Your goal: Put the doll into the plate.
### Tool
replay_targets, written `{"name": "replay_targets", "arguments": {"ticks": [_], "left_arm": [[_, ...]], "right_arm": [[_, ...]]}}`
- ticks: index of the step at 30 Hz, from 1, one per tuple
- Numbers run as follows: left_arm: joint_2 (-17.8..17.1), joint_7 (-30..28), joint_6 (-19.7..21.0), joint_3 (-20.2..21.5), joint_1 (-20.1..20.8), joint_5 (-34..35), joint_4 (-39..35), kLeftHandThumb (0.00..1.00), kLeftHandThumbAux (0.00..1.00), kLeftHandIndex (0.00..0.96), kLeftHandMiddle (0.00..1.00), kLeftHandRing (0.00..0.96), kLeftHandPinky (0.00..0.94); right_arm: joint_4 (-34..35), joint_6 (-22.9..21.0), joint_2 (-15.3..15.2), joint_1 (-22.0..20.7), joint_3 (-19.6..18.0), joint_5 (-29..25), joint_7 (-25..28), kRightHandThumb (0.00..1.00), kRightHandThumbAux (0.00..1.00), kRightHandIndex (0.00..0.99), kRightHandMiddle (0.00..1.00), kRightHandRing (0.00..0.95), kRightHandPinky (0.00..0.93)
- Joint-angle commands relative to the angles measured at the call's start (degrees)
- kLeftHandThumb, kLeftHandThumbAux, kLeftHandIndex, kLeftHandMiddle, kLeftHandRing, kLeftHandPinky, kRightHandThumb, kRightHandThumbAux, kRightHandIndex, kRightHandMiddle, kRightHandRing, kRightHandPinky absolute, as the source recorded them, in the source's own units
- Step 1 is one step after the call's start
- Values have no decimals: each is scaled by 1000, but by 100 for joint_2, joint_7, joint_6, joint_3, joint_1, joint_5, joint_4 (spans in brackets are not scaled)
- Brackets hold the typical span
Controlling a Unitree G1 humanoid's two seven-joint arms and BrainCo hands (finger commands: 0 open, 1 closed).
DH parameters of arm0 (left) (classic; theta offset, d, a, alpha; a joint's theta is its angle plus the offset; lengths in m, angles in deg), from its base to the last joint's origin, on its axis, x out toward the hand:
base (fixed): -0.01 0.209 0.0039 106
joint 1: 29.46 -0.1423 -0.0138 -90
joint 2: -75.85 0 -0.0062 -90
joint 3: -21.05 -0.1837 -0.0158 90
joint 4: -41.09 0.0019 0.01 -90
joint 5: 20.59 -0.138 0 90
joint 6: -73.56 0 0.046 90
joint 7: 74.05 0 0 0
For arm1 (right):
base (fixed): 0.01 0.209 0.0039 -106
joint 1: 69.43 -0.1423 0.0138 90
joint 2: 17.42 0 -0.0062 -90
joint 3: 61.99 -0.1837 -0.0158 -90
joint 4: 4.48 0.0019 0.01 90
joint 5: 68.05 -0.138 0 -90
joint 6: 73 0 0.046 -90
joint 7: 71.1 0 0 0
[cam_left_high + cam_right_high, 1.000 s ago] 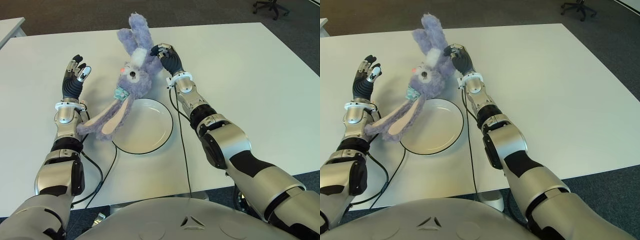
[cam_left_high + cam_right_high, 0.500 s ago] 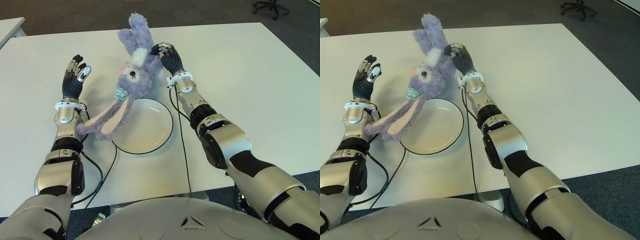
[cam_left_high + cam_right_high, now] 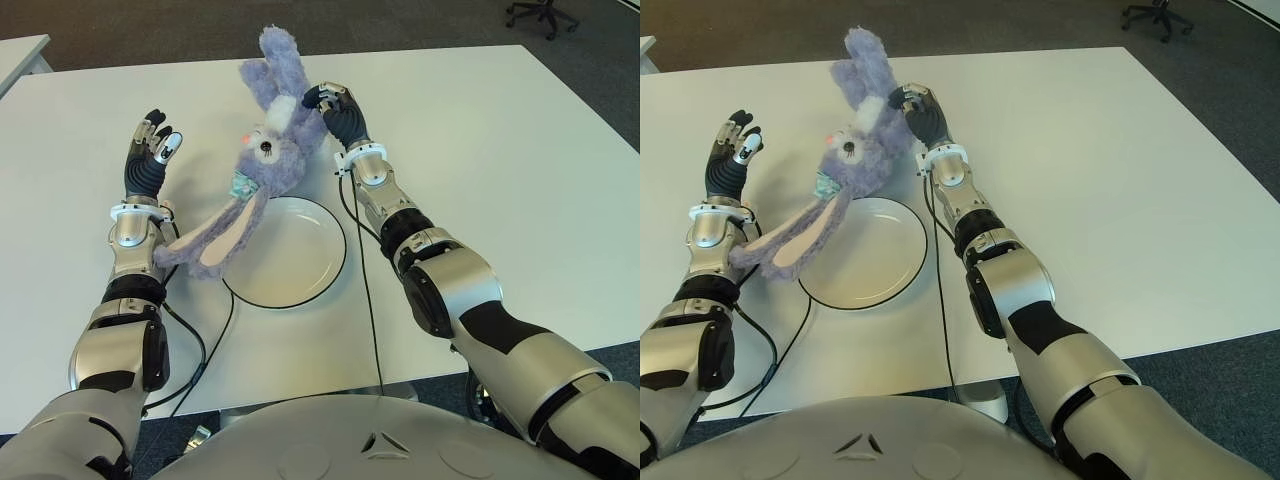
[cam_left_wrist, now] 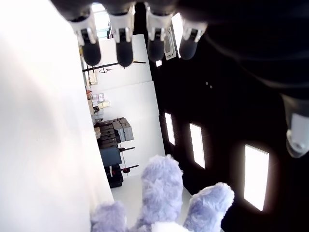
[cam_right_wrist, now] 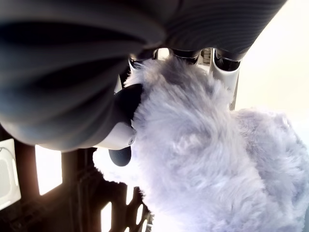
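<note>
In the left eye view, the doll (image 3: 262, 160), a purple plush rabbit, is held up above the white surface (image 3: 500, 150) by the right robot hand (image 3: 333, 106), whose fingers are closed on its fur. Its long axis runs diagonally: the feet point toward the far edge, the long ears hang toward the near left corner. The ear tips are seen against the left forearm, just left of the plate (image 3: 285, 253). The plate lies on the surface below the doll. Black cables (image 3: 362, 280) trail beside the plate.

The left robot hand (image 3: 148, 155) is raised left of the doll, fingers spread and holding nothing.

In the left wrist view, straight fingertips (image 4: 123, 46) are seen apart from the doll.

In the right wrist view, dark fingers (image 5: 126, 101) are pressed into the fur.
</note>
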Motion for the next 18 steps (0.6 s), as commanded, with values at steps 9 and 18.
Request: {"name": "replay_targets", "arguments": {"ticks": [9,18], "left_arm": [[366,66,17,-139,-633,-180,494,0,449,0,76,93,100],[372,69,13,-131,-624,-170,496,0,453,0,75,91,103]], "right_arm": [[-71,-9,975,38,-83,-90,-12,1000,669,380,424,494,546],[-84,-94,959,52,-173,-197,185,1000,669,377,431,493,535]]}}
